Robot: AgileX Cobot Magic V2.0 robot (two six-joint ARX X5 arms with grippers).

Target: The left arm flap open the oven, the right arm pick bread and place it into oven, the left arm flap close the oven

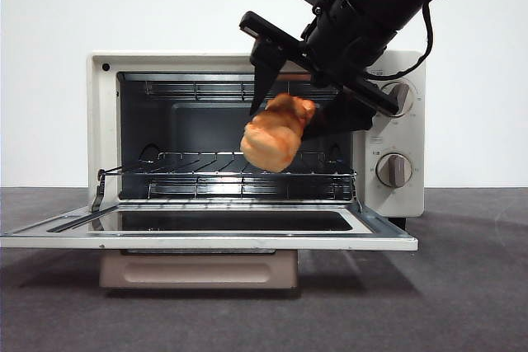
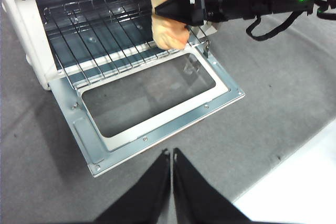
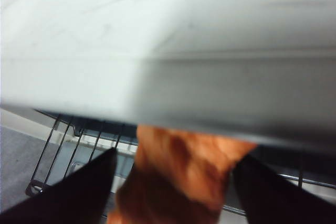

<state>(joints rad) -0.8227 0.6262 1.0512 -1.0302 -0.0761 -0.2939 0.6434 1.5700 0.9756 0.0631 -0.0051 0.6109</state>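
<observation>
On the grey table, the cream-white boxy toaster oven [image 1: 396, 121] is being presented with its dark glass door [image 1: 206, 232] folded fully down, lying flat and level in front of the cavity. Inside, the chrome wire rack [image 1: 223, 175] is being left bare, with heating bars visible along the ceiling. Two round knobs [image 1: 394, 169] are being shown on the right-hand panel.

From the upper right of the front view, the black right gripper [image 1: 285, 117] is being angled down toward the mouth of the oven. Between its jaws the small golden-orange twisted loaf of bread [image 1: 274, 133] is being let go as they spread. The loaf is being released at the rack's front edge, just at the opening and with its lower end down at the wire; in the right wrist view it [image 3: 178, 177] is being seen close under the oven's pale top edge.

The left gripper [image 2: 171, 156] is being held back well in front of the lowered door, its jaws pressed together on nothing.

The placing step is judged to be in hand. To be done well, the loaf should be left resting on the wire as the jaws are spread, clearance from the top frame being watched so nothing is knocked. Release near the rack's middle would keep the door's path free.
</observation>
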